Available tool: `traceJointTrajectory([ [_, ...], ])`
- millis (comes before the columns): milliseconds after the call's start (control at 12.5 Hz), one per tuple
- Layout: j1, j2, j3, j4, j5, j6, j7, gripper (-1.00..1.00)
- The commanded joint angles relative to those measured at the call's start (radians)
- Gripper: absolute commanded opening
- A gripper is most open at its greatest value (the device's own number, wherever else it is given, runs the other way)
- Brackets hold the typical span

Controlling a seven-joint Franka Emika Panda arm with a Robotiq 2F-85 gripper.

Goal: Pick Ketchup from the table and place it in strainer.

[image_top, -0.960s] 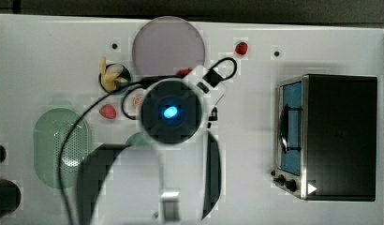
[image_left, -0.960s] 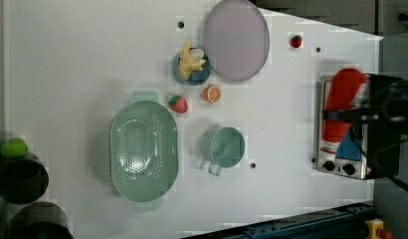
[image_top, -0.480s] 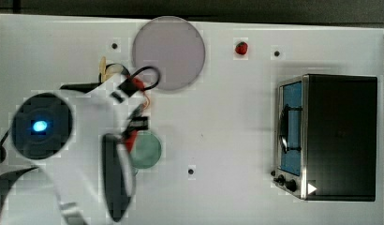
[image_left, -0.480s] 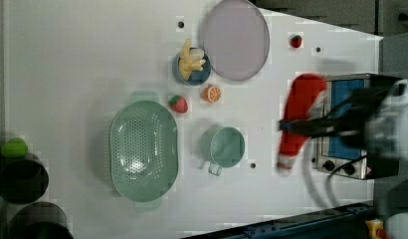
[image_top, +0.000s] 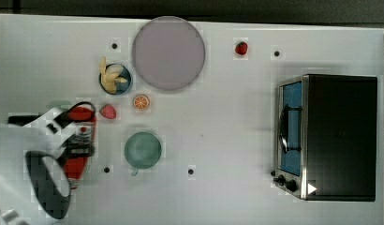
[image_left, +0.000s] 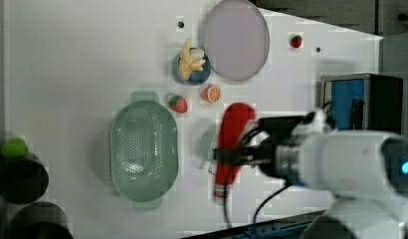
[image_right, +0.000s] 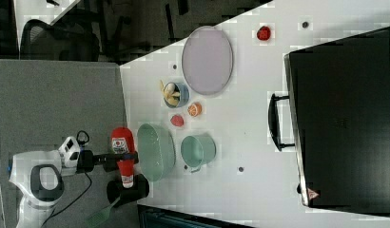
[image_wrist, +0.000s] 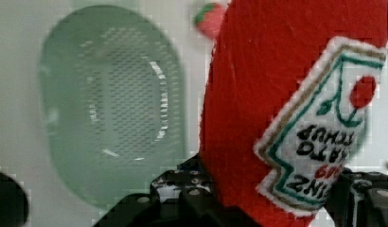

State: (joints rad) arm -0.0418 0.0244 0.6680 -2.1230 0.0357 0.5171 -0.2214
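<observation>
- The gripper (image_left: 238,153) clamps the red Ketchup (image_left: 232,144) bottle across its middle.
- The mint-green strainer (image_left: 143,150) lies apart, toward the left view's left.

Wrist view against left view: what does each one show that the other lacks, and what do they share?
Wrist view alone: the printed white label on the Ketchup. Left view alone: the toaster oven, lilac plate, orange slice, banana bowl, and the tool gripping the Ketchup midway along its body. Shared: the empty strainer and the strawberry beside it.
</observation>
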Motion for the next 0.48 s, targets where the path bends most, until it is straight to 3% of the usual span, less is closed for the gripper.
traceJointTrajectory([
  [80, 0.005, 0.068, 0.048, 0.025, -0.001, 0.128, 0.170, 0.23],
  [480, 0.048, 0.264, 0.074, 0.024, -0.110, 0.332, 0.358, 0.23],
])
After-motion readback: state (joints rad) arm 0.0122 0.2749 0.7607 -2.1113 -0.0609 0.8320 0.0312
